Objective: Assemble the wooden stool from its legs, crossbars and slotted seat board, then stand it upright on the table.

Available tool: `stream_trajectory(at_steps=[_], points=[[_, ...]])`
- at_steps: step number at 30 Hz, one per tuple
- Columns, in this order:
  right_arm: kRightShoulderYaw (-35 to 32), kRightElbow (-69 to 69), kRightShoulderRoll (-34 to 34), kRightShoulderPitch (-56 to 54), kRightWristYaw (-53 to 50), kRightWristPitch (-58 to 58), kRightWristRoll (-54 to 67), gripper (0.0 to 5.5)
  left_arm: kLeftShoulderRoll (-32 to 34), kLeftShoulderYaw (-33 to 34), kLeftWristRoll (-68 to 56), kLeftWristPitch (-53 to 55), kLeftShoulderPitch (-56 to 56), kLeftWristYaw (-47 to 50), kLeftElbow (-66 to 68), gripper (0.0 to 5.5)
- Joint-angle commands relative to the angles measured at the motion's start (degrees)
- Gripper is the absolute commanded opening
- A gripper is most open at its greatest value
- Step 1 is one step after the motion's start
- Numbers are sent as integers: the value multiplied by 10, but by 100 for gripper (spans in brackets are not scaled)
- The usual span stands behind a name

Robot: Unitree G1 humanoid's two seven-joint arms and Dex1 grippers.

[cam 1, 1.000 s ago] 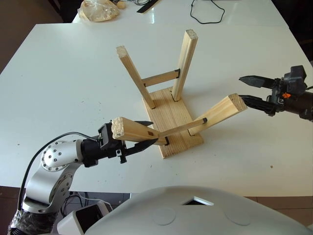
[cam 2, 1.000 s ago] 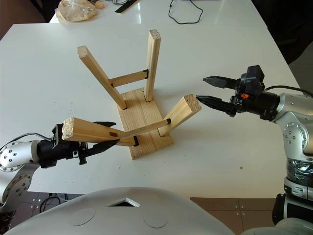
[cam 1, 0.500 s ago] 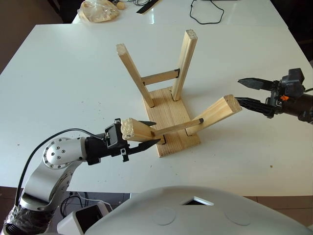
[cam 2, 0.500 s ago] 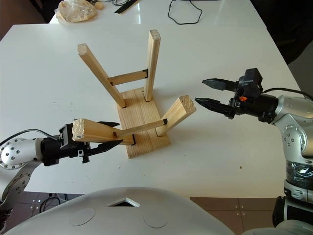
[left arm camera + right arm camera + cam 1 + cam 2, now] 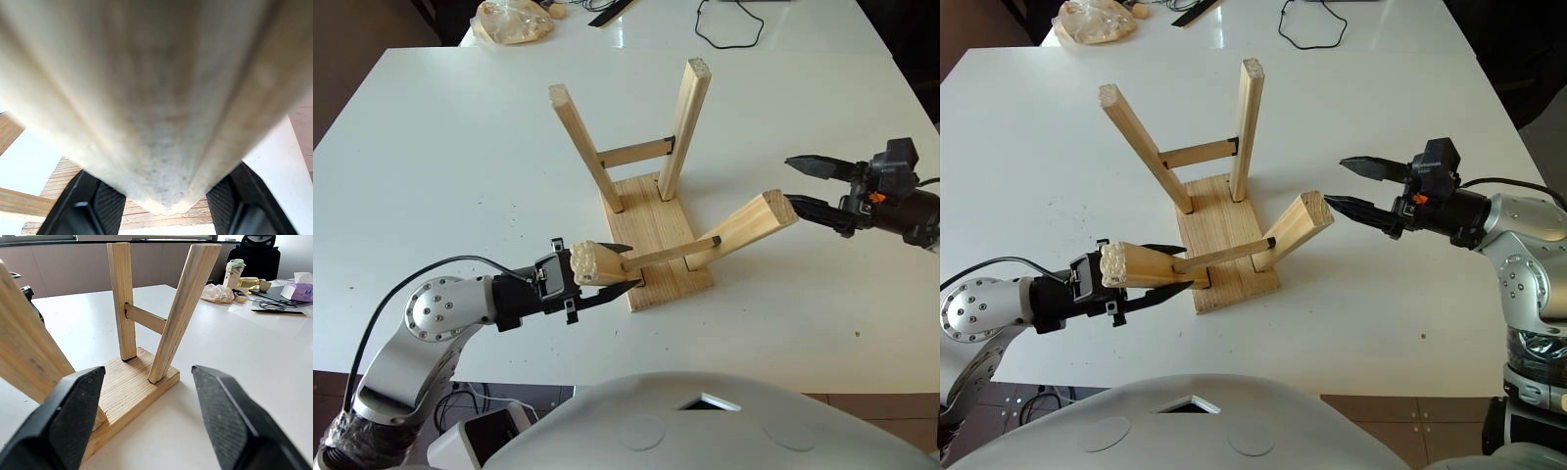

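Note:
The slotted seat board (image 5: 656, 240) lies flat on the white table (image 5: 460, 147). Two legs (image 5: 585, 147) (image 5: 680, 127) stand in its far end, joined by a crossbar (image 5: 634, 153). At the near end a second pair splays outward, linked by another crossbar (image 5: 671, 252). My left gripper (image 5: 625, 266) is shut on the near left leg (image 5: 597, 262), whose end fills the left wrist view (image 5: 156, 98) between the black fingers (image 5: 105, 210). My right gripper (image 5: 789, 181) is open, its fingers (image 5: 63, 421) straddling the air just off the tip of the near right leg (image 5: 749, 227).
A crumpled plastic bag (image 5: 512, 20) and a black cable (image 5: 729, 24) lie on the table behind. The table's near edge runs just below my left arm. Bare tabletop spreads to the left and right of the stool.
My left gripper has pushed the near left leg rightward toward the board, so it sits closer and more end-on. The right gripper has edged slightly left; the near right leg shifted a little.

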Motion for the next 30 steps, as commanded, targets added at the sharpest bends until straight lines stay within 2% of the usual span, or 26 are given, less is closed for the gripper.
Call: stream_trajectory(at_steps=[1,9,15,17,21,25,30], points=[[-9,-14,19,-45,-54,6,9,327,16,-28,61,62,7,22,57,205],[-35,-23,87,-177,-235,13,25,327,-8,-54,34,109,-49,64,91,205],[-19,-161,118,-182,-321,41,89,327,-11,-59,23,131,-75,76,94,205],[8,-217,127,-179,-344,50,107,327,-9,-65,20,145,-81,77,94,205],[106,-286,149,-138,-357,54,83,327,-11,-84,32,169,-98,89,102,205],[204,-280,167,-76,-348,24,2,327,-11,-95,28,179,-107,94,99,205],[278,-247,190,-49,-359,-6,-87,327,-6,-100,27,185,-105,97,96,205]])
